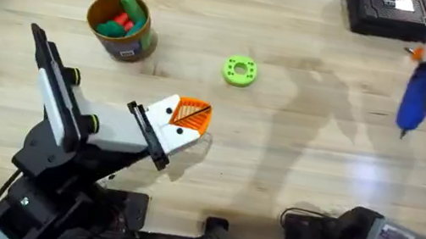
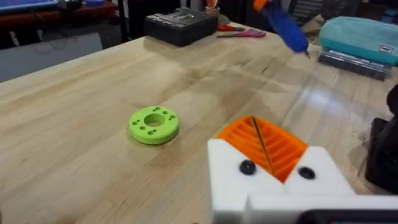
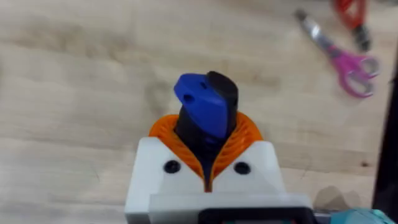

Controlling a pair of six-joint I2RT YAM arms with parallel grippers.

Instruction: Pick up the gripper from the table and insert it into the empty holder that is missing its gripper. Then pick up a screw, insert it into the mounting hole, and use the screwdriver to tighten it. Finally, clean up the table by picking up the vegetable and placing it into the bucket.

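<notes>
The counter [image 1: 294, 149] is pale wood with visible grain and a soft sheen that catches light. The left gripper [image 2: 264, 146] is matt white plastic with orange ribbed pads and small dark screw heads. The screwdriver [image 3: 205, 109] is smooth blue plastic. The disc [image 2: 153, 125] is matt lime-green plastic. The scissors [image 3: 339, 53] have bright metal blades and glossy pink handles.

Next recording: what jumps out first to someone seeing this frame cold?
The blue screwdriver, clamped in the right gripper, hangs above the table's far right. The left gripper, shut with both orange tips meeting, rests mid-table near the lime-green disc. Far left, the bucket already holds toy vegetables.
</notes>
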